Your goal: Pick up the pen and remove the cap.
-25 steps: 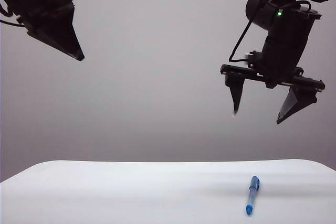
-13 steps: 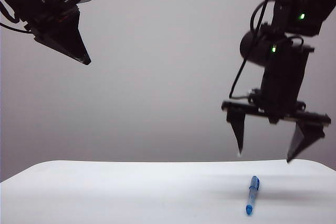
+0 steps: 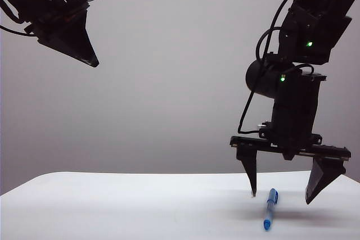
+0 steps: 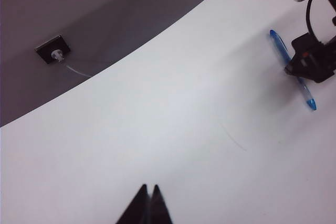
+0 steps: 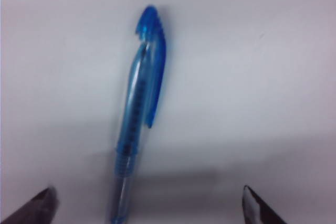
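Note:
The pen (image 3: 269, 213) lies on the white table (image 3: 140, 206) at the right, with the cap (image 3: 273, 196) on its far end. In the right wrist view the pen (image 5: 131, 145) is translucent blue, and the cap (image 5: 149, 61) with its blue clip is fitted on. My right gripper (image 3: 281, 197) hangs open just above the table, one fingertip on each side of the pen's cap end and touching nothing. From its own camera, the right gripper (image 5: 148, 191) straddles the barrel. My left gripper (image 3: 93, 62) is shut and empty, high at the upper left, far from the pen (image 4: 308, 98).
The table's curved far edge (image 4: 157, 35) meets a dark floor, where a black plate with a thin cable (image 4: 52, 50) lies. A faint hairline mark (image 4: 233, 137) lies on the tabletop. The wall behind is plain grey.
My right gripper has come down from high above the table to just over the pen, still open. The left gripper has barely shifted.

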Motion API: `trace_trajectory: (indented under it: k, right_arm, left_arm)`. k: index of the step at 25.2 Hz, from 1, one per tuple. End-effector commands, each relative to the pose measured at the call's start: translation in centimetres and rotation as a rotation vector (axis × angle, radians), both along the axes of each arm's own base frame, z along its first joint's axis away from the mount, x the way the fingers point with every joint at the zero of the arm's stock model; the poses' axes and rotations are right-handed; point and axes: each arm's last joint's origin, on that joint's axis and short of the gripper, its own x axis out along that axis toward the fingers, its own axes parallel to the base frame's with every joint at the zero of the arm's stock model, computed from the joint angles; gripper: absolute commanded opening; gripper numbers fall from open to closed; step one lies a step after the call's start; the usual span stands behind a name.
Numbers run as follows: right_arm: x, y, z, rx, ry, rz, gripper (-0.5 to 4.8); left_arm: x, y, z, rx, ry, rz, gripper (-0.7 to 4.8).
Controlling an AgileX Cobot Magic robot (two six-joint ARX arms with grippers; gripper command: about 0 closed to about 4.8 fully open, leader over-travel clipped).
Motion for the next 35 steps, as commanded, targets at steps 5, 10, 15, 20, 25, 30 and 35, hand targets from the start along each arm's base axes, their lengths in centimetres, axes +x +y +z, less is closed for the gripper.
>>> trace_trajectory:
  k: [5,10,15,20,25,30,35]
  right_arm:
    - [-0.1,0.5,0.2,-0.031,-0.022,-0.03,4.79]
    - [-0.2,0.5,-0.6,-0.033,0.011,-0.071,4.79]
    - [-0.5,1.2,-0.7,-0.067,-0.001,-0.058,4.19]
    - [-0.5,1.2,-0.7,-0.069,0.0,-0.058,2.13]
    - [-0.5,1.2,-0.9,-0.069,0.009,-0.056,0.66]
    - [-0.8,1.1,-1.5,-0.089,0.044,-0.046,-0.04]
    - [-0.7,0.9,-1.5,-0.122,0.052,0.048,-0.06]
  left_arm:
    - [0.0,0.0,0.3,-0.011,-0.013,-0.003,-0.06]
    - [0.0,0.0,0.3,-0.014,-0.006,0.002,-0.06]
    - [0.0,0.0,0.2,-0.013,-0.002,0.002,-0.06]
    - [0.0,0.0,0.2,-0.02,0.004,0.009,-0.06]
    - [0.0,0.0,0.2,-0.034,0.016,0.023,-0.06]
    - [0.0,-0.1,0.2,-0.05,0.021,0.005,-0.06]
    - [0.0,-0.1,0.2,-0.05,0.022,0.005,0.14]
